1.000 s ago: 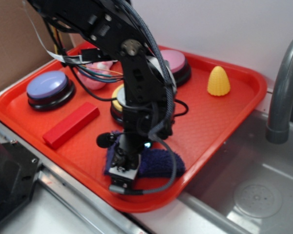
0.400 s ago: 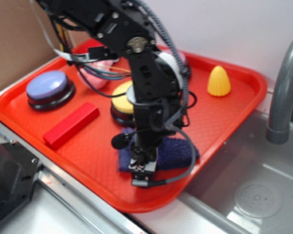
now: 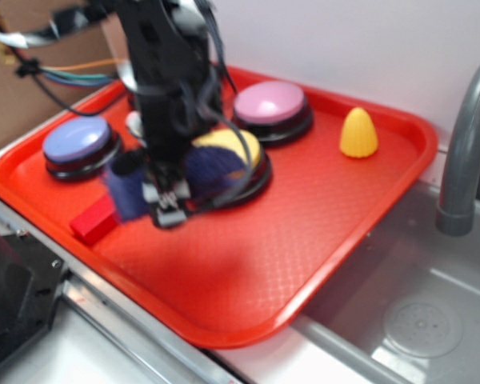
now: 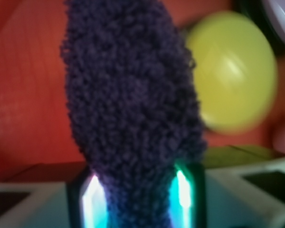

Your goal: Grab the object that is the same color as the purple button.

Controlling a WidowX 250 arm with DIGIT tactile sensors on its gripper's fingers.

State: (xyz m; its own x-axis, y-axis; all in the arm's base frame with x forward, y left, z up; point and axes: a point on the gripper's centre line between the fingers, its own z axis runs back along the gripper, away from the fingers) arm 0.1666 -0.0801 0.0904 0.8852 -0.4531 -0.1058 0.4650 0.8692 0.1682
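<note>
On my screen the gripper [image 3: 166,206] has its jaws pinched on the dark purple rag [image 4: 133,104], which hangs clear of the red tray [image 3: 320,232]. From the wrist camera the rag runs up between the two lit fingers [image 4: 183,190] and fills most of the view, with the yellow button [image 4: 232,71] blurred behind it. From the outside view the rag [image 3: 212,168] shows as dark lumps on both sides of the arm [image 3: 164,72], in front of the yellow button [image 3: 236,144].

I count three buttons on the tray: the purple button [image 3: 80,140] at the left, the yellow one in the middle and a pink one [image 3: 270,102] further back. There is one red block [image 3: 94,220], partly hidden by the rag and jaws, and one yellow cone [image 3: 358,133] standing alone near the tray's far right corner. The arm and its cables block part of the tray's back left. A grey faucet [image 3: 468,144] rises over the sink [image 3: 408,312] beside the tray, and a cardboard wall [image 3: 20,88] stands at the left.
</note>
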